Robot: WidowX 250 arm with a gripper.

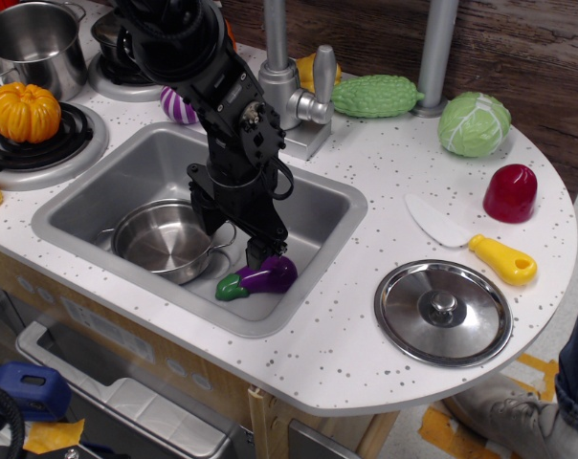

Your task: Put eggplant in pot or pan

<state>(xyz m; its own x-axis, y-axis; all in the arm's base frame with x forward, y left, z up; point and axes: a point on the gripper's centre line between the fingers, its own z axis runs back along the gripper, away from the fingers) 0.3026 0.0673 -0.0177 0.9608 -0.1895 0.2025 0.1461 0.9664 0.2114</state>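
Gripper (262,252) touching eggplant (258,278) beside pot (165,239) in sink (98,196)

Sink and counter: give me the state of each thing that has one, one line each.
Eggplant: lying on its side in the sink, outside the pot.
Pot: upright in the sink, empty.
Gripper: down at the eggplant; open or shut unclear.
Lid: flat on the counter, knob up.
Saucepan: upright beside the burners, uncovered.
Knife: lying flat on the counter.

tool (257,251) jaws: hidden by arm | saucepan (35,43): cropped at left edge
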